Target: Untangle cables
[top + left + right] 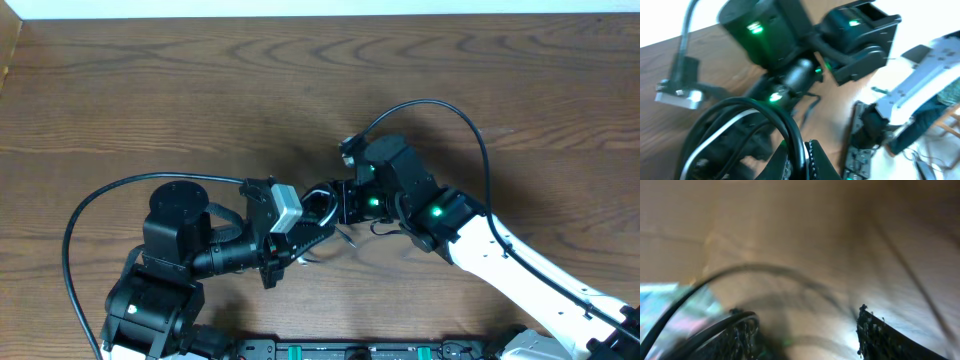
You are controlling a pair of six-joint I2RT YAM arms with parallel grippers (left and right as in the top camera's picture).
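While the right arm (430,205) crowds the cables (745,102) | left end effector (802,160) clamps them

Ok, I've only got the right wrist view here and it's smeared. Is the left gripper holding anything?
Observer: Yes, the left wrist view shows the left gripper shut on a black loop of the cables.
Operator: Where is the bundle?
Observer: Overhead, it's held up off the table, between that gripper and the right gripper.
Operator: Any white in it?
Observer: One white cord runs inside the black loops.
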